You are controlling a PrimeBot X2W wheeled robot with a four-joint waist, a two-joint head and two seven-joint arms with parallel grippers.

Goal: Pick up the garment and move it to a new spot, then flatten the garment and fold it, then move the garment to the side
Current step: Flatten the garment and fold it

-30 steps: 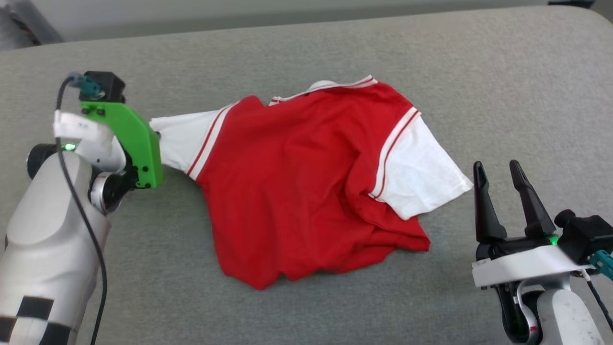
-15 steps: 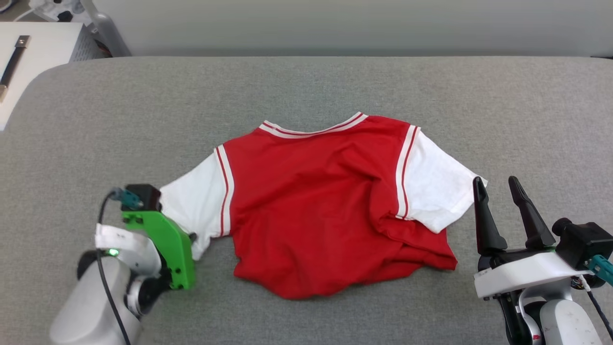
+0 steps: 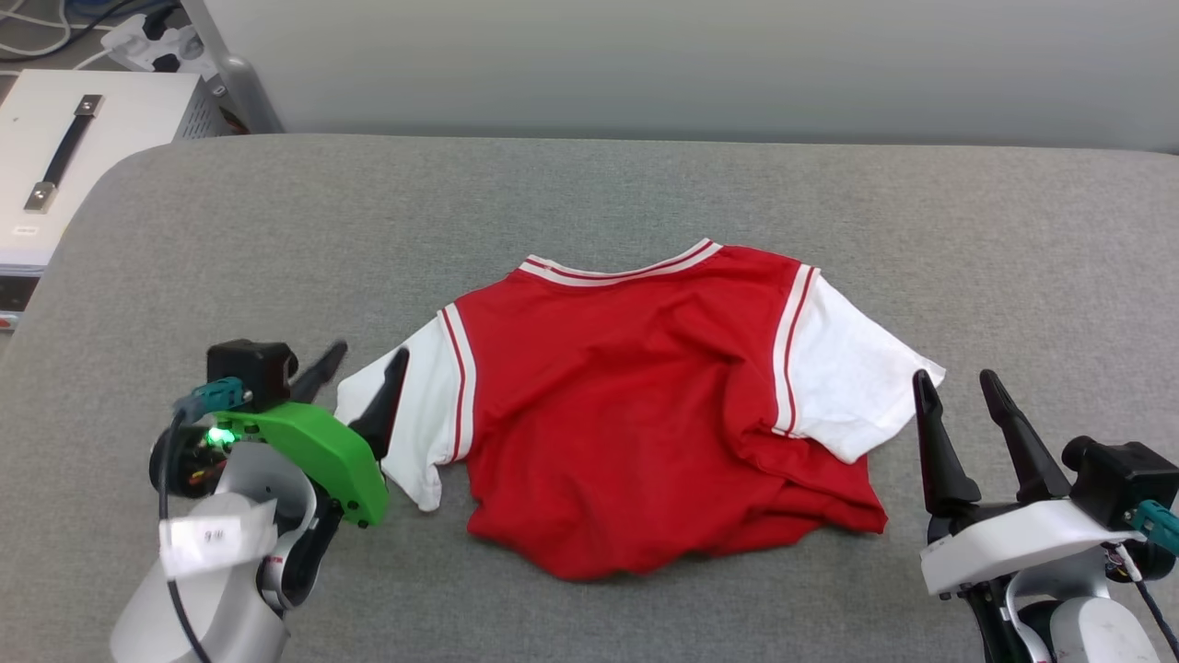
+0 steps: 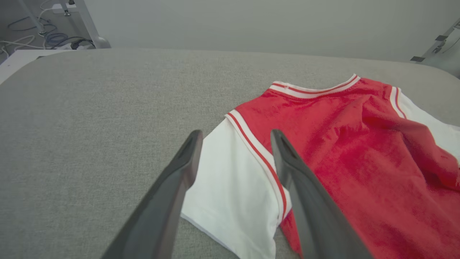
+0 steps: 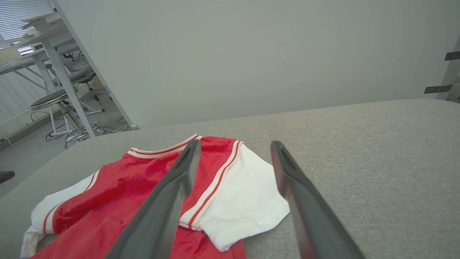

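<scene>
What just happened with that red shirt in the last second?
The left jaws, which were shut on the garment's white sleeve and pulling it taut, have opened and let go; the sleeve now lies slack on the grey surface. The camera also shifted. The right jaws stayed open and empty beside the other sleeve, and the garment is still rumpled at its hem.
</scene>
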